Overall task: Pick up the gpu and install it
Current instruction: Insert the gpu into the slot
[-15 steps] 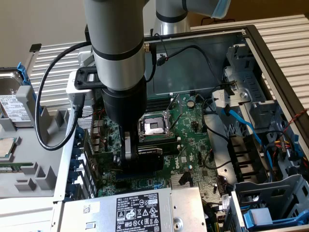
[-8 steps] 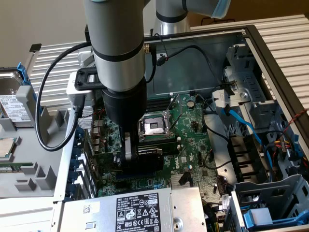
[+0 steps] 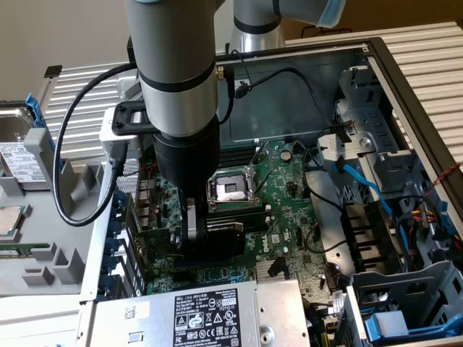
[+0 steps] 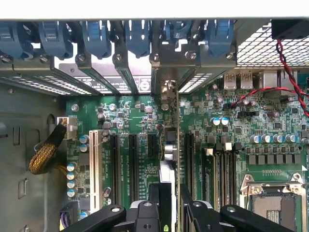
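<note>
My gripper (image 3: 192,220) reaches down into the open computer case and is shut on the gpu (image 3: 224,236). The gpu's glossy black shroud faces the exterior view's front. It stands on edge, low over the large green motherboard (image 3: 286,191), just in front of the CPU socket (image 3: 230,189). In the wrist view the gpu (image 4: 169,159) appears edge-on between my two black fingers (image 4: 154,193). It lines up with a black expansion slot, and its silver end bracket (image 4: 166,92) stands against the case's rear slot openings. Whether the card is fully seated I cannot tell.
Blue slot latches (image 4: 96,36) line the case's rear wall. Black memory sticks (image 4: 217,169) stand beside the CPU socket (image 4: 273,203). A grey power supply (image 3: 195,314) lies at the front, blue cables (image 3: 362,181) and drive cages at the exterior view's right, and a hard drive (image 3: 18,155) outside the case.
</note>
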### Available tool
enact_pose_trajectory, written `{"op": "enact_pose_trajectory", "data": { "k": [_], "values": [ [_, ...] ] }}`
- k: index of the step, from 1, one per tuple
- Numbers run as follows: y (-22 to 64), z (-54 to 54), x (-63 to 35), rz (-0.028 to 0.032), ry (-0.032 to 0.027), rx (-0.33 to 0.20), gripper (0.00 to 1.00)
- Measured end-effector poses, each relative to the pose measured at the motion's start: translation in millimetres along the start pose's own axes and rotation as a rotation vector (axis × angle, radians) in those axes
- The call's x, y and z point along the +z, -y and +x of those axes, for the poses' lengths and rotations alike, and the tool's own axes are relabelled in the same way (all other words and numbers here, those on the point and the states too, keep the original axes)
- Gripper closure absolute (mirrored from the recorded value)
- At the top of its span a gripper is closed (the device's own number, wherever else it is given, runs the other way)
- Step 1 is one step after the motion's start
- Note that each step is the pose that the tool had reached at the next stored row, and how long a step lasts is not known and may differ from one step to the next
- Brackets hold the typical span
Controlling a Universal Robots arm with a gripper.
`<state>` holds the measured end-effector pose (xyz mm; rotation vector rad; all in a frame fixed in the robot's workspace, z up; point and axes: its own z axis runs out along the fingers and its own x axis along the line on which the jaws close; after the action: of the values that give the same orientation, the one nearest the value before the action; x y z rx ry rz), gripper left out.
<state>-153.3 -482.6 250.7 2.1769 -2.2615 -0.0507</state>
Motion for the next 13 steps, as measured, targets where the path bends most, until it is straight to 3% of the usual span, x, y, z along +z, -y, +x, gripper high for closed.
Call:
{"op": "enact_pose_trajectory", "data": {
  "k": [13],
  "values": [
    [0.0,0.0,1.1,-0.0001,-0.0001,0.0,0.73]
  ]
}}
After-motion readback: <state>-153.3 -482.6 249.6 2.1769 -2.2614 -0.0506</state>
